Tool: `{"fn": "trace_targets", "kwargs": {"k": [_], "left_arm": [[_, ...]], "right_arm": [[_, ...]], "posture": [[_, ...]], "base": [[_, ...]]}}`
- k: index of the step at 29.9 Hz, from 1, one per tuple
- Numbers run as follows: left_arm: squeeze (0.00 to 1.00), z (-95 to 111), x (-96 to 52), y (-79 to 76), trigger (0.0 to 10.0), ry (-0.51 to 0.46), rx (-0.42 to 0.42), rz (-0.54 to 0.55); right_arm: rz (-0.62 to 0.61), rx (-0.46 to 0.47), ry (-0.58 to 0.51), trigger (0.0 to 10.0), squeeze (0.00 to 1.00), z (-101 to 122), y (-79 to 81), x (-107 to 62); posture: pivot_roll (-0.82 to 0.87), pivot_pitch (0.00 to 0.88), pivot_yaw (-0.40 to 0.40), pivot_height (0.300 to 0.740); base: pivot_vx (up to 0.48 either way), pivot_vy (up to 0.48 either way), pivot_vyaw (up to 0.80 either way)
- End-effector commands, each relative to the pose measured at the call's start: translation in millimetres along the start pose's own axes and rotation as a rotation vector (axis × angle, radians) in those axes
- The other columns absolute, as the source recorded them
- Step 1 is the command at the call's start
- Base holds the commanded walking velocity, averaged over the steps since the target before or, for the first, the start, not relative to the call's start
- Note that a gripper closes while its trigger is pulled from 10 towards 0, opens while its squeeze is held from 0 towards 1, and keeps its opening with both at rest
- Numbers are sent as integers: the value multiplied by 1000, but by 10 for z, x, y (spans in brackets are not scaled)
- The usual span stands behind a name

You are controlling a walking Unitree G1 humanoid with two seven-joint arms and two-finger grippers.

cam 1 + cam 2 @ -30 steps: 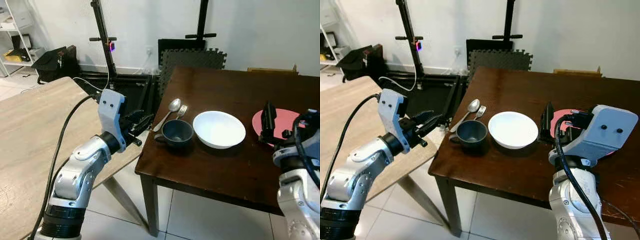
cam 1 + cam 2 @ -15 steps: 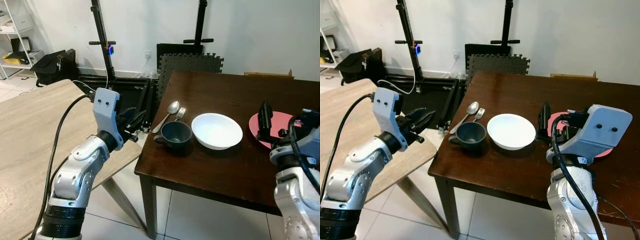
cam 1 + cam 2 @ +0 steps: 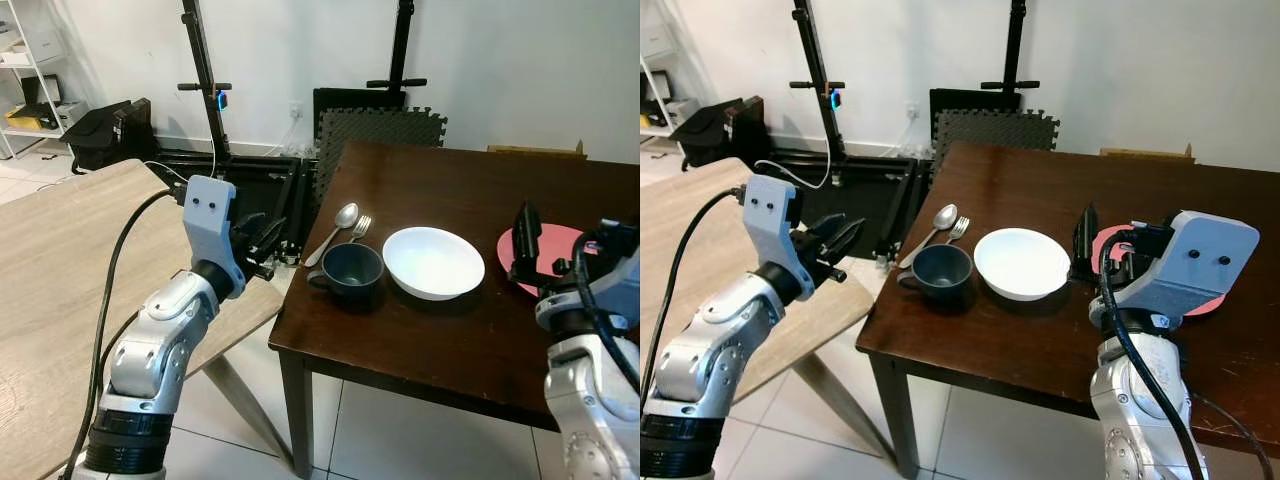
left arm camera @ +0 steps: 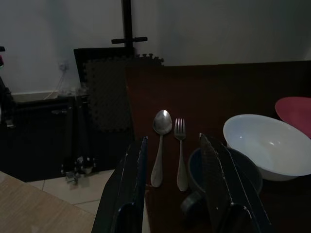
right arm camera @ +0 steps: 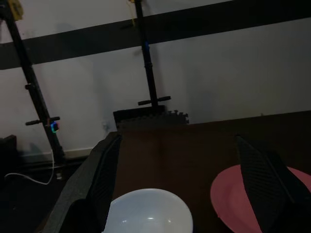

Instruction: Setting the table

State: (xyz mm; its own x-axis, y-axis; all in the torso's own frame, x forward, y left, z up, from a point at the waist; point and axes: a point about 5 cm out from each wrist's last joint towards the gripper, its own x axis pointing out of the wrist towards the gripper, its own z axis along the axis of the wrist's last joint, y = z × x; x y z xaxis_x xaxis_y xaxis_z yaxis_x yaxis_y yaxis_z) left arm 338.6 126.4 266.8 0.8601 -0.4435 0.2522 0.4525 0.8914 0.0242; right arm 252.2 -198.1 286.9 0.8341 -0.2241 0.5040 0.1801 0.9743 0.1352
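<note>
Dark wooden bench ahead, set with four pieces near its left edge and a plate further right. White bowl sits mid-bench; dark blue mug just beside it at 9 o'clock, handle turned toward the bench edge. Spoon and fork lie side by side at 12 o'clock of the mug, close to it — whether touching, cannot tell. Pink plate lies at 3 o'clock of the bowl, apart from it, partly behind the right arm. Left end effector hangs off the bench's left edge, over the gap beside a light wooden table, fingers parted with nothing between them (the wrist view looks past them at the spoon, fork and mug). Right end effector is raised over the bench between bowl and plate, its fingers spread wide — empty. Black stands and foam mats lean against the white wall behind.
</note>
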Motion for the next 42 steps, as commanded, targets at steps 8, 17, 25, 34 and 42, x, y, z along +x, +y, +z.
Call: {"fn": "trace_targets", "kwargs": {"k": [8,17,25,34,42], "left_arm": [[0,-26,-21,83,10000,11,26,37],[0,-42,-24,68,10000,14,27,33],[0,-45,-21,79,10000,13,25,40],[0,-34,-17,98,10000,1,26,59],[0,-34,-15,99,10000,1,27,56]], "right_arm": [[23,-4,17,10000,0,-57,35,-18],[37,-2,28,10000,0,-89,73,-25],[39,-4,27,10000,0,-94,69,-19],[41,-6,30,10000,0,-110,68,-10],[36,-3,29,10000,0,-112,56,-5]], "posture": [[-102,65,91,740],[-97,63,92,740],[-95,59,91,740],[-89,50,88,740],[-89,53,90,740]], "base": [[0,0,0],[0,0,0],[0,0,0],[362,0,0],[455,0,0]]}}
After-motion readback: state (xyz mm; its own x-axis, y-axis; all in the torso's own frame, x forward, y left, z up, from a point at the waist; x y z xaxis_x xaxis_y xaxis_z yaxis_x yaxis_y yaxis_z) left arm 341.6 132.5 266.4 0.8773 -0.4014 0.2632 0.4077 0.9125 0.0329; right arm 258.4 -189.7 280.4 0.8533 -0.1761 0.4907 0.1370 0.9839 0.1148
